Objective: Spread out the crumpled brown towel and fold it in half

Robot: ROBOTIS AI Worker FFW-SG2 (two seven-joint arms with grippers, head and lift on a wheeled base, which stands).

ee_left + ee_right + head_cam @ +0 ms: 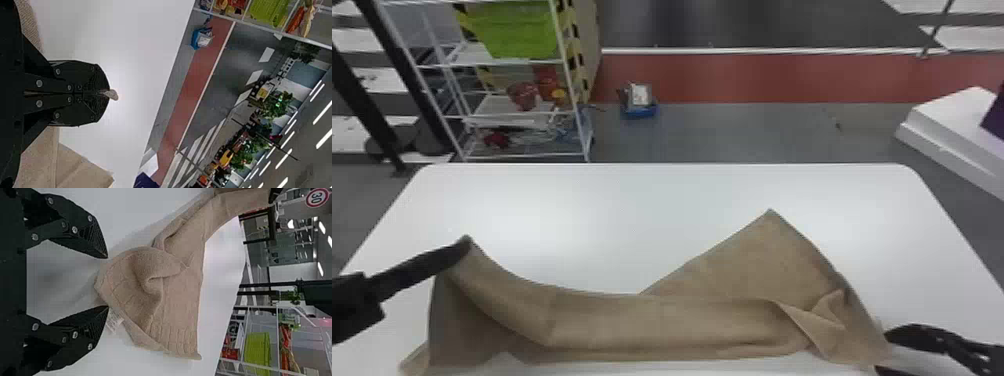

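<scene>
At the left of the head view, my left gripper holds up one corner of the brown towel. In the left wrist view that gripper is shut, and a small tip of towel pokes out between its fingers. The towel stretches across the table's near part, its right portion bunched with a folded-over flap. My right gripper stands at the towel's right end. In the right wrist view the gripper is half open, the towel's rounded edge beside its fingertips and a white tag near one finger.
The white table extends beyond the towel to its far edge. Behind it on the left stands a wire shelf with a green bin. A blue container rests on the floor, and a white platform is at the right.
</scene>
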